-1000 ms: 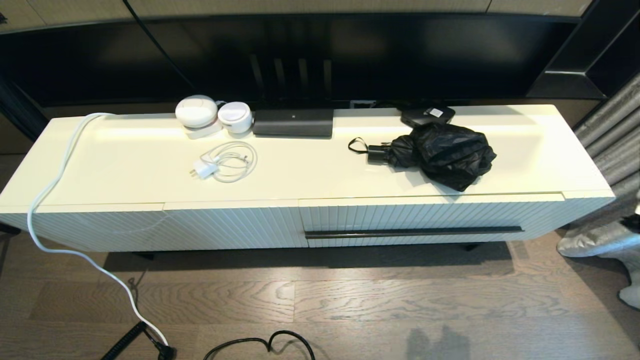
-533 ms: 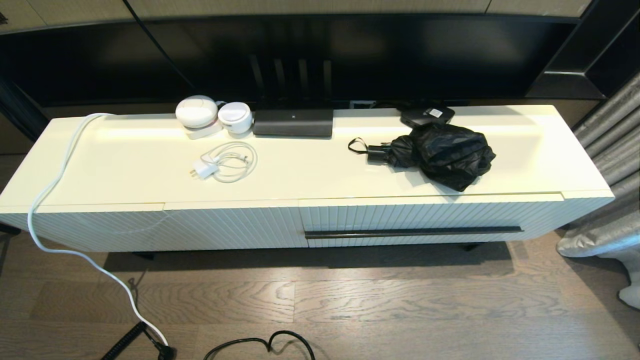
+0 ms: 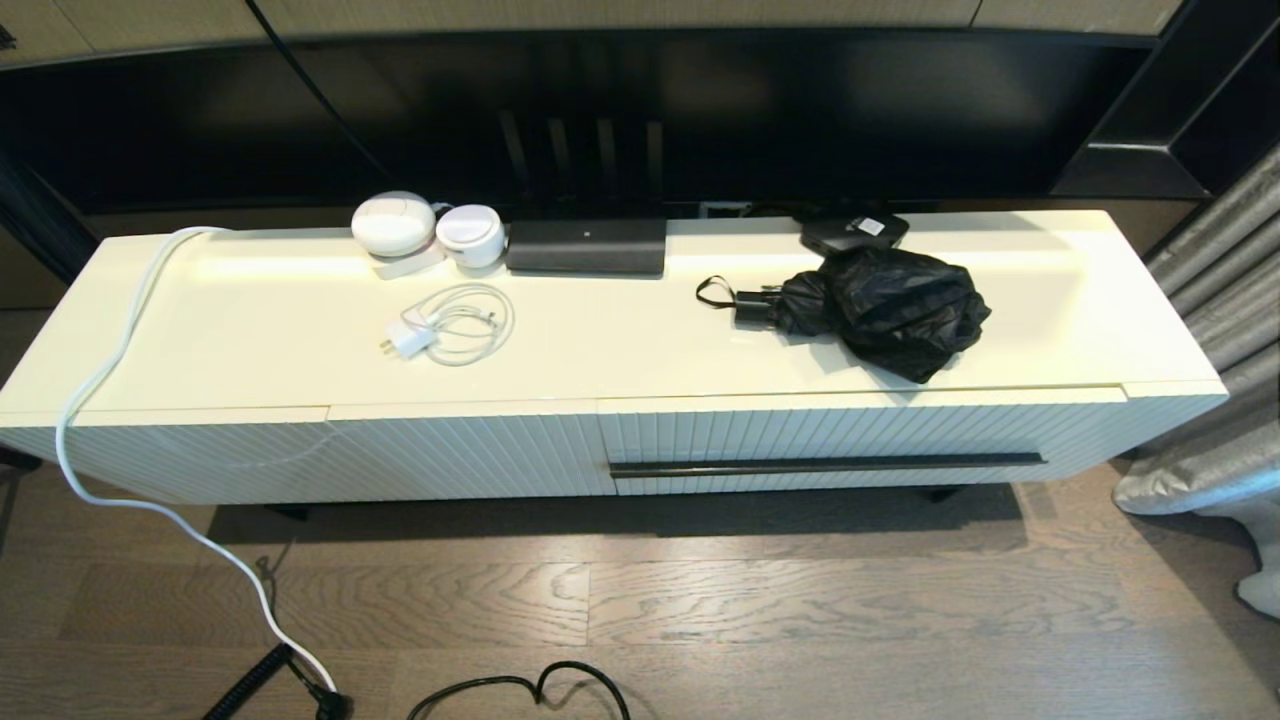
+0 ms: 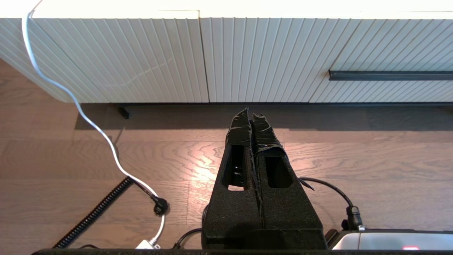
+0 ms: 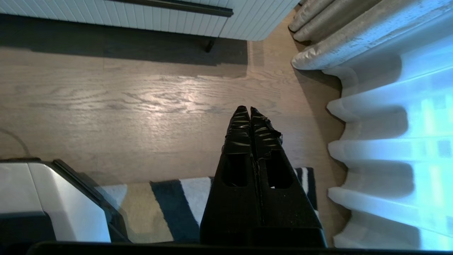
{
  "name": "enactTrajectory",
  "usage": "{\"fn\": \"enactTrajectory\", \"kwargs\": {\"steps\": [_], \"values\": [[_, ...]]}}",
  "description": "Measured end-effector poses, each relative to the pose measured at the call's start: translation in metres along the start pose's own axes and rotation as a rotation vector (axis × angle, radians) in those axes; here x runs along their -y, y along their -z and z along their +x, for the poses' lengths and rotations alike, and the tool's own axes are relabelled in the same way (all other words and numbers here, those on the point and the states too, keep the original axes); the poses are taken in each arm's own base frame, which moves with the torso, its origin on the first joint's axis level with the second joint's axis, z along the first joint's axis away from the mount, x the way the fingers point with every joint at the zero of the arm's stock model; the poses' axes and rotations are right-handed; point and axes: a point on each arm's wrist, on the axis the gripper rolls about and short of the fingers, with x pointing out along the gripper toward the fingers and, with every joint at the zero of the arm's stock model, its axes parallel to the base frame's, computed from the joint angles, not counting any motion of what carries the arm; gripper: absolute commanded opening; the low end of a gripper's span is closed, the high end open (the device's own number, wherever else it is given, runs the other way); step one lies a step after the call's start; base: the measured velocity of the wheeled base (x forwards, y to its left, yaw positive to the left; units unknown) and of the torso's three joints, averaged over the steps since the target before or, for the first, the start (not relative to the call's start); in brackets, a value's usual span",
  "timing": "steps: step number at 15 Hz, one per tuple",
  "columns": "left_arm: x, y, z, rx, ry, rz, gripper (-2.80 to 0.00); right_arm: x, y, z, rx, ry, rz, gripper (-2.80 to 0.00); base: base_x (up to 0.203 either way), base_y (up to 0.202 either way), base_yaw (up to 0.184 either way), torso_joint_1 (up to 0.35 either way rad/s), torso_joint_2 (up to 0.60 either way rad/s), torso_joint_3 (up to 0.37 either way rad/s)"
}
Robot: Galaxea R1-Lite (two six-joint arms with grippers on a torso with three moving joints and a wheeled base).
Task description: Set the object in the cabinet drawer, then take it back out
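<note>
A black folding umbrella (image 3: 880, 308) lies on the cream cabinet top (image 3: 620, 340) at the right, its short handle and thin wrist loop (image 3: 712, 291) pointing left. Below it the cabinet drawer (image 3: 860, 440) with the ribbed front is closed; its black bar handle (image 3: 828, 465) runs along it and also shows in the left wrist view (image 4: 389, 75). My left gripper (image 4: 250, 112) is shut and empty, low over the floor in front of the cabinet. My right gripper (image 5: 246, 109) is shut and empty too, over the floor near the curtain. Neither arm shows in the head view.
On the cabinet top stand two white round devices (image 3: 393, 224), a long black box (image 3: 586, 246), a coiled white charger (image 3: 450, 325) and a small flat black box with a white label (image 3: 855, 230). A white cable (image 3: 110, 400) hangs to the floor. Curtains (image 5: 382, 106) hang at the right.
</note>
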Motion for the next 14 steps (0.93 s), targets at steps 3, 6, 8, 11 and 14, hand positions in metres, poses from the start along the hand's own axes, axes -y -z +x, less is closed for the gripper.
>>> {"fn": "enactTrajectory", "kwargs": {"steps": [3,6,8,11,14], "values": [[0.0,0.0,0.0,0.0,0.0,0.0,-2.8,-0.005,0.024,0.005,0.049,0.0,0.03,-2.8,0.0,0.0,0.0,0.0,0.0,0.0],[0.0,0.0,0.0,0.0,0.0,0.0,-2.8,-0.008,0.029,0.014,0.138,-0.013,0.048,-2.8,0.0,0.0,0.0,0.0,0.0,0.0],[0.0,0.0,0.0,0.0,0.0,0.0,-2.8,-0.014,0.036,0.025,0.187,-0.081,0.05,-2.8,0.0,0.0,0.0,0.0,0.0,0.0],[0.0,0.0,0.0,0.0,0.0,0.0,-2.8,-0.024,0.054,0.046,0.26,-0.185,0.057,-2.8,0.0,0.0,0.0,0.0,0.0,0.0],[0.0,0.0,0.0,-0.001,0.0,0.001,-2.8,-0.027,0.058,0.052,0.305,-0.225,0.101,-2.8,0.0,0.0,0.0,0.0,0.0,0.0]]}}
